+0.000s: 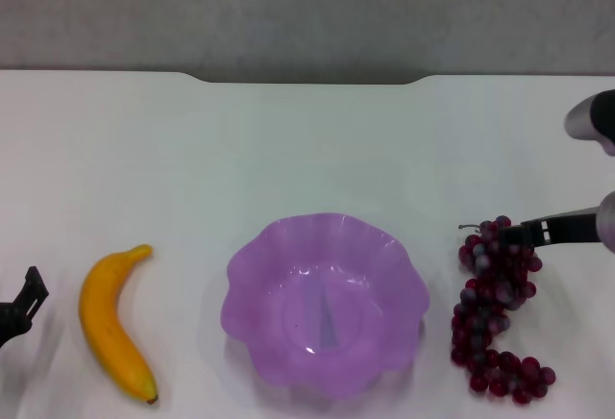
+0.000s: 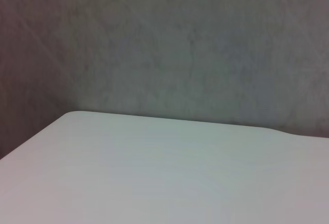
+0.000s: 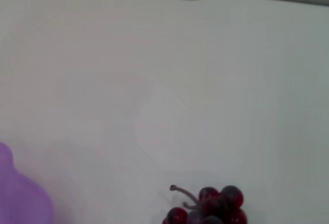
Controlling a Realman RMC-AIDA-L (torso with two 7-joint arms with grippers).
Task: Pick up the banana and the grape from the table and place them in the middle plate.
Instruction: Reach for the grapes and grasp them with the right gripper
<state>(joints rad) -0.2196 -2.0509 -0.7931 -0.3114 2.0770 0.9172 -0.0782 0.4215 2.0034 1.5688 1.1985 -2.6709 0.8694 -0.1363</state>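
Banana first: one curved yellow-orange banana (image 1: pixel 115 325) with a dark tip lies on the broad white worktop (image 1: pixel 307 150), left of the single translucent purple scalloped plastic plate (image 1: pixel 325 304) and apart from it. One bunch of shiny dark red-purple grapes (image 1: pixel 498 308) with a thin stem lies right of the plate, also on the worktop. I count one banana, one grape bunch and one plate; none carries any writing or label I can read. The plate holds nothing. The right tool (image 1: pixel 514 234) reaches in from the right edge, its dark tip at the top of the grape bunch; whether it grips I cannot tell. The left tool (image 1: pixel 24 304) sits low at the left edge, near the banana, its state unclear.
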